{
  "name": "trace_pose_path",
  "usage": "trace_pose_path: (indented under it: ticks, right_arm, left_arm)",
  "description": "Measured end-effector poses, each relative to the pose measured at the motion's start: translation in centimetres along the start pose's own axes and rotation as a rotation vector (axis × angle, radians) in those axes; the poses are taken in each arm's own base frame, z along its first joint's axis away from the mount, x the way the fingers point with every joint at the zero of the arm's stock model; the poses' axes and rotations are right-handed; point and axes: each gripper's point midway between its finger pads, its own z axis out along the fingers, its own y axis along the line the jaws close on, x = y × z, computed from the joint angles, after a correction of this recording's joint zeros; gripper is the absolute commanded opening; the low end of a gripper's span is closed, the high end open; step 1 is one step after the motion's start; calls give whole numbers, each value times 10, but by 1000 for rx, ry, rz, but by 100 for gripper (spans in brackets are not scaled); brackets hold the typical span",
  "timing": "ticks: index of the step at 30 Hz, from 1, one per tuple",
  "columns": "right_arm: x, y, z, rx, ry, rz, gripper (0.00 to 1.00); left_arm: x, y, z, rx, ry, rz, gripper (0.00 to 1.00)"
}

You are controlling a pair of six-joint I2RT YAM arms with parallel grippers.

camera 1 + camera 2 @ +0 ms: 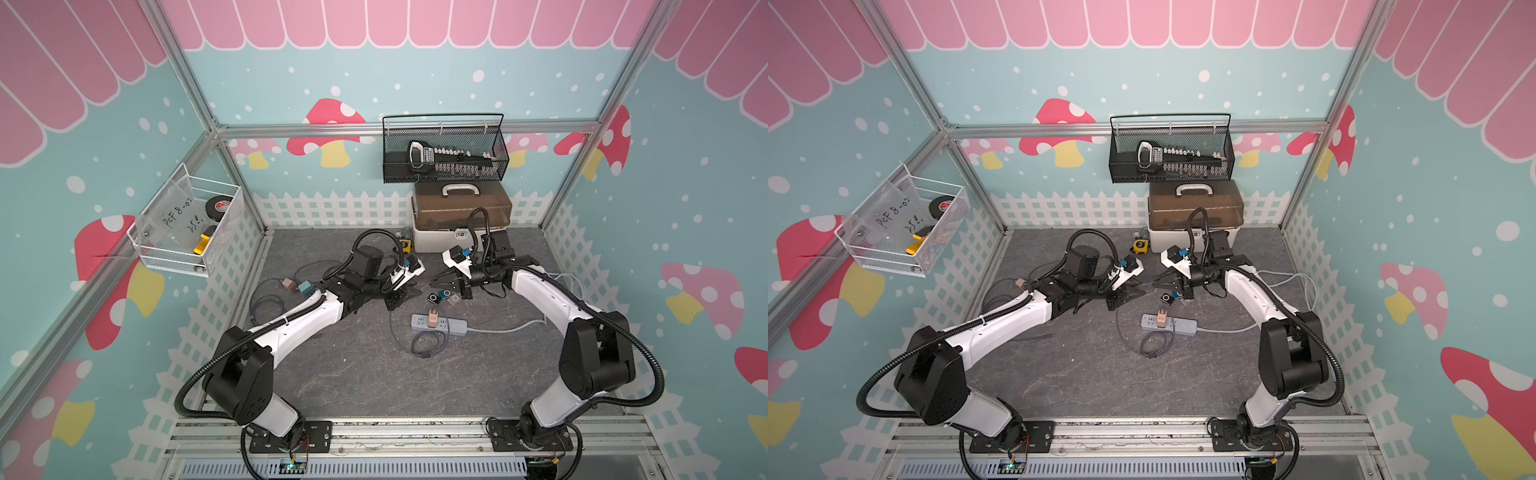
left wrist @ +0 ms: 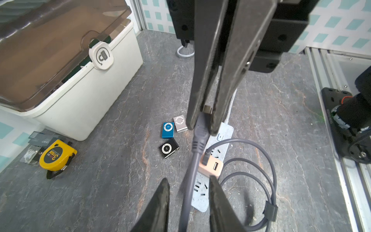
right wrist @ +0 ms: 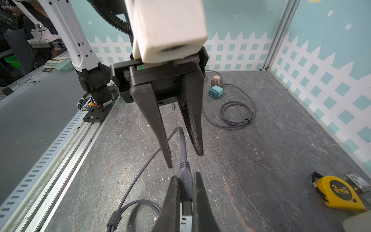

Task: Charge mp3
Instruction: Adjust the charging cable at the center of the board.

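**Worktop** [image 1: 353,374]: dark grey, stone-veined, scuffed; a slotted aluminium rail [image 1: 395,432] runs along the edge nearer than the strip.

**Room**: teal walls [image 1: 415,75] with mushrooms, white dots, a pink awning band above and a white picket fence below; aluminium posts [image 1: 199,104] at the corners.

**Strip** [image 1: 453,326]: white, flat, near mid-worktop.

**Charger** [image 1: 433,321]: peach; plugged into the strip.

**Cable** [image 2: 198,138]: grey; one end in the charger; coil on the strip's near side; other plug raised above the strip.

**Mp3 players**: blue [image 2: 167,130], silver [image 2: 180,123], black [image 2: 169,147]; flat, close together, just behind the strip; free of both tools.

**Right tool** [image 3: 186,176]: clamped on the cable's raised plug.

**Left tool** [image 2: 188,179]: jaws narrowly apart; cable runs loose between them.

**Box** [image 1: 461,212]: white, brown lid; well behind the strip.

**Tape measure** [image 1: 405,246]: yellow; behind the strip, slightly left.

**Black basket** [image 1: 444,153]: high on the wall behind the strip.

**White basket** [image 1: 226,232]: on the wall far left of the strip.

**Spare chargers**: teal [image 3: 215,92], brown [image 3: 216,80], with a second cable [image 3: 249,120]; well left of the strip.
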Motion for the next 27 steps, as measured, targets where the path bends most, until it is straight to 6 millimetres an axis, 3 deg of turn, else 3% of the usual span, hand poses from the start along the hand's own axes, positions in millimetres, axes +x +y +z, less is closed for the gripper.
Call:
trace_pose_path:
  ticks: [12, 27]
  right_arm:
    - [-3, 3, -1, -14, -13, 15, 0]
    - [-8, 2, -3, -16, -22, 34, 0]
  left_arm:
    - [-40, -5, -4, 71, -202, -54, 22]
    - [-30, -16, 9, 130, -184, -66, 18]
